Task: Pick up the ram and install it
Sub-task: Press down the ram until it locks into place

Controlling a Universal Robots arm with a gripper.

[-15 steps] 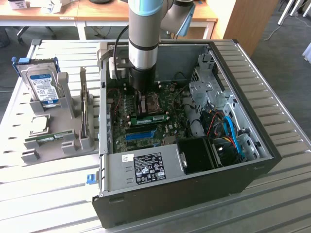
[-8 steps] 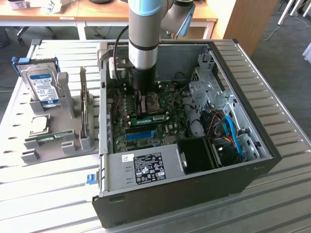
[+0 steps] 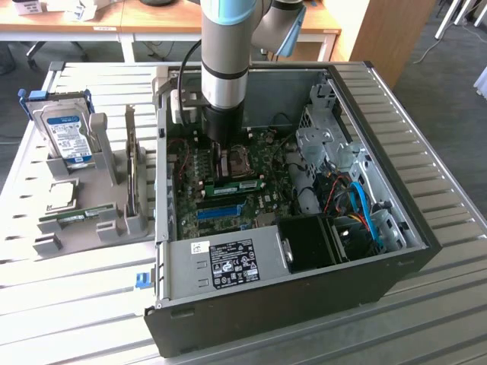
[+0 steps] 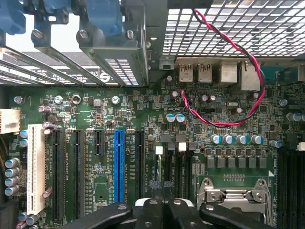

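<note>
Exterior view, my gripper [image 3: 221,150] lowered inside the open computer case [image 3: 396,228] on the desk [image 3: 84,289], closed just above the ram [image 3: 236,183] lying across the motherboard [image 3: 266,199], possibly seated; wrist view, closed gripper [image 4: 164,210] over slots.

You are looking at print too small to read; the black label [image 3: 237,262] on the power supply [image 3: 221,266] is carrying rows of marks you cannot make out; the blue-and-white sticker on the hard drive [image 3: 67,135] is staying illegible too.
</note>
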